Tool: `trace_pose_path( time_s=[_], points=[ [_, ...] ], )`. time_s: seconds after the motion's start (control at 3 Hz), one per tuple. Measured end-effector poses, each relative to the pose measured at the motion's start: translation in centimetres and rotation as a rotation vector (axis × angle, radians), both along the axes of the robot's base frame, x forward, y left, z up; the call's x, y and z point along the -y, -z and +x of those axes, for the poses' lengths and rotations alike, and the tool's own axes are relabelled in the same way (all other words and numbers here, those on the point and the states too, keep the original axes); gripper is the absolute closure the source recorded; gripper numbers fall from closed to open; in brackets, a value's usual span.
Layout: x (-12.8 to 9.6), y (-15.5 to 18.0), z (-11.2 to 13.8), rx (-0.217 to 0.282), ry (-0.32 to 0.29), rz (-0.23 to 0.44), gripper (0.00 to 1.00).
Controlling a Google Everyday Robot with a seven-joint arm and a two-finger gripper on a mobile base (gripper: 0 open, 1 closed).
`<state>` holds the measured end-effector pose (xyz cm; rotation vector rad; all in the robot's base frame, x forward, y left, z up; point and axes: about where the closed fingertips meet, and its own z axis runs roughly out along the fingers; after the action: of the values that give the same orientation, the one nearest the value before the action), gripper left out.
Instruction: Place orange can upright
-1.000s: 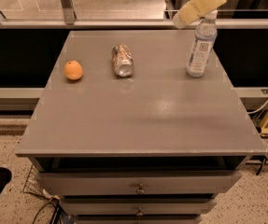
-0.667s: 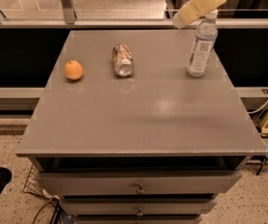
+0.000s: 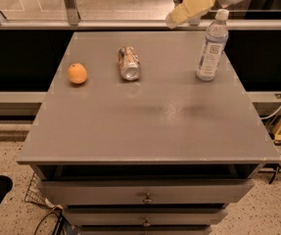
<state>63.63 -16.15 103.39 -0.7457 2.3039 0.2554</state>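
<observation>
The orange can [image 3: 129, 62] lies on its side on the grey table top [image 3: 150, 116], toward the back and left of the middle, with a shiny silver end facing me. My gripper [image 3: 173, 19], with pale yellow fingers, hangs above the back edge of the table. It is to the right of and behind the can, well apart from it and holding nothing that I can see.
A round orange fruit [image 3: 77, 74] sits on the table to the left of the can. A clear water bottle [image 3: 211, 47] with a white cap stands upright at the back right, just right of the gripper. Drawers [image 3: 147, 196] are below the front edge.
The gripper has shifted a little to the left, toward the can. The can, the fruit and the bottle have not moved.
</observation>
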Motion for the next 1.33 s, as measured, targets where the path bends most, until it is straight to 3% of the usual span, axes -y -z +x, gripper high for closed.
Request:
trace_pose_path(
  time_s=[0.33, 1.33],
  points=[
    [-2.7, 2.45, 3.29, -0.078, 0.022, 0.034, 0.0],
    [-3.2, 1.84, 3.68, -0.087, 0.018, 0.038, 0.0]
  ],
)
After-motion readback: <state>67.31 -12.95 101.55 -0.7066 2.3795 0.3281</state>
